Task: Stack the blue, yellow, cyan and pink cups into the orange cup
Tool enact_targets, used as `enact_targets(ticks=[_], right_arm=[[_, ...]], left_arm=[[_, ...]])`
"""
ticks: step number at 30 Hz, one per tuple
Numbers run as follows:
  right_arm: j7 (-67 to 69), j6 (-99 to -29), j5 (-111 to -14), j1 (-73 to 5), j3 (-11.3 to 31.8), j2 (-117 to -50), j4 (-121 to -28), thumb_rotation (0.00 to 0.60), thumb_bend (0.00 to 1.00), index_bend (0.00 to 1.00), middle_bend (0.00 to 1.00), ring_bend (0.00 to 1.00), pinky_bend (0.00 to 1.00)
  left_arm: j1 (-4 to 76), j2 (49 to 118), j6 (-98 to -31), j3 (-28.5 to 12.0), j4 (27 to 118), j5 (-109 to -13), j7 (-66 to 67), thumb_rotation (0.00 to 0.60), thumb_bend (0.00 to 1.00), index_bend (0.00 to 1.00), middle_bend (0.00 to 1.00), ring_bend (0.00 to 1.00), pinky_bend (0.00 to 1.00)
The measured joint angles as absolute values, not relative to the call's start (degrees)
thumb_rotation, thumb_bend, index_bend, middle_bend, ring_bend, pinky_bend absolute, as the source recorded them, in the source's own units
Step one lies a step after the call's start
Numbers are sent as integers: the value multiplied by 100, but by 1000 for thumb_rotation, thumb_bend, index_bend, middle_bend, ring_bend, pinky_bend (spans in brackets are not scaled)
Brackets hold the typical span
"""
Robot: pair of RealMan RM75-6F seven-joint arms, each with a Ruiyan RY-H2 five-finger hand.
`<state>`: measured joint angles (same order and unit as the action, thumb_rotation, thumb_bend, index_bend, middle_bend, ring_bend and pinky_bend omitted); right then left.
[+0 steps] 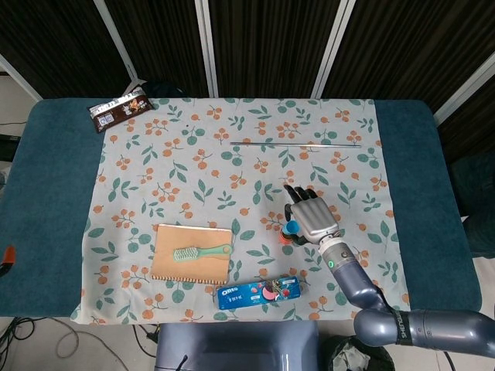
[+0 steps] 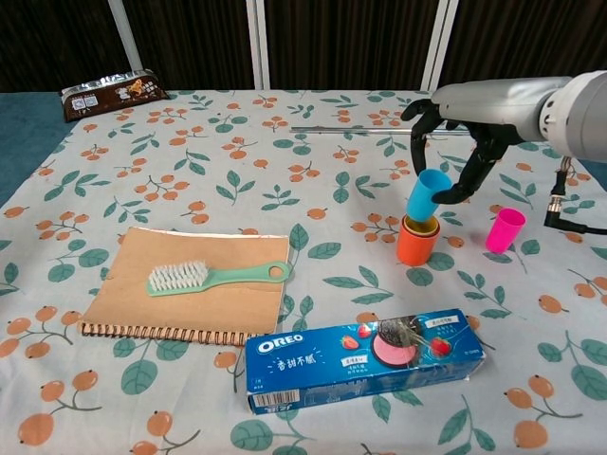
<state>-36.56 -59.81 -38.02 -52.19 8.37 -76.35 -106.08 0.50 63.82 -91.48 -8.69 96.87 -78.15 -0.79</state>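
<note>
Your robot hand (image 2: 453, 152) grips the cyan cup (image 2: 428, 193), tilted toward 1 o'clock over the orange cup (image 2: 415, 243); release now and it may jam crooked.

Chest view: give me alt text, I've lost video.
The right hand holds the cyan cup tilted just above the orange cup, which already has a yellow cup nested inside. The pink cup stands to its right on the floral cloth.

Right hand (image 2: 462, 133): black fingers (image 2: 418, 110), silver-grey forearm, green wrist light.
</note>
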Motion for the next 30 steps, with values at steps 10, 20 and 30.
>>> enact_targets(ticks=[10,20,30], right_arm=[[-3659,-5936,-3773,-5221,749,-7652,-10541,600,392,514,0,90,148],[-3689,-5915,-3784,-5228,666,-7721,-10492,600,392,399,0,90,148],[-3739,-5911,-3764,-5236,599,-7738,-10456,600,392,101,0,90,148]], left_arm=[[48,6381,-9152,-869,9685,-7813,-77,600,349,133,29,0,98],[45,6380,-9159,-869,9684,-7815,-72,600,349,133,29,0,102],[51,6376,-9147,-874,9687,-7805,-72,600,364,133,29,0,112]])
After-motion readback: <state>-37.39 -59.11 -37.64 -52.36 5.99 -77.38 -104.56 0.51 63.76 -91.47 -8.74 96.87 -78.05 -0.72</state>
